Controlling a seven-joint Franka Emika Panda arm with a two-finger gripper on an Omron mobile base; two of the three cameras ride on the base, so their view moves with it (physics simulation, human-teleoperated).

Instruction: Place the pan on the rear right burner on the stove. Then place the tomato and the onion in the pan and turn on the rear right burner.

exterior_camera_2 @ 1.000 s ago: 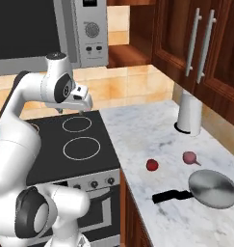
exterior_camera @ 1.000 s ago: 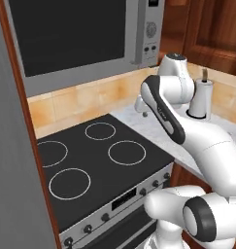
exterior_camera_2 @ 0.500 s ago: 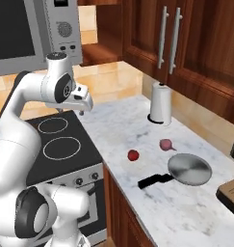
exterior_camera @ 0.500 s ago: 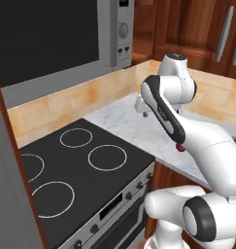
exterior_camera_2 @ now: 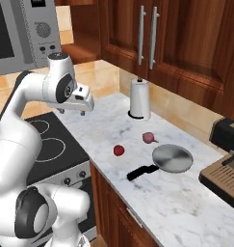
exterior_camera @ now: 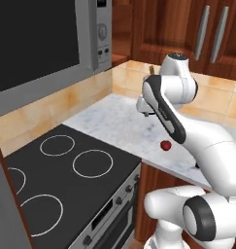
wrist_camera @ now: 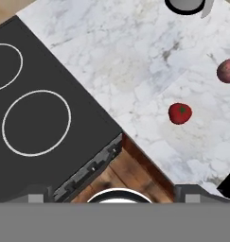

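The white robot arm's gripper (exterior_camera_2: 70,112) hangs in the air over the white marble counter (exterior_camera_2: 186,202), near the counter's left edge by the stove, w/ its jaws spread wide & nothing in them. The small round silver-grey metal pan (exterior_camera_2: 172,158) w/ a thin black handle sits flat on the counter, well to the right of the stove, handle pointing to the counter's front edge. The small bright red tomato (exterior_camera_2: 119,150) lies on the counter just left of the pan, not touching it. The dull purplish-pink onion (exterior_camera_2: 148,138) lies near the pan's back side, closer to the wall. The flat black glass stove (exterior_camera: 66,194) has nothing on its white rings. The rear right burner (exterior_camera: 57,145) is bare. A white paper towel roll (exterior_camera_2: 139,99) stands upright near the counter's back edge.
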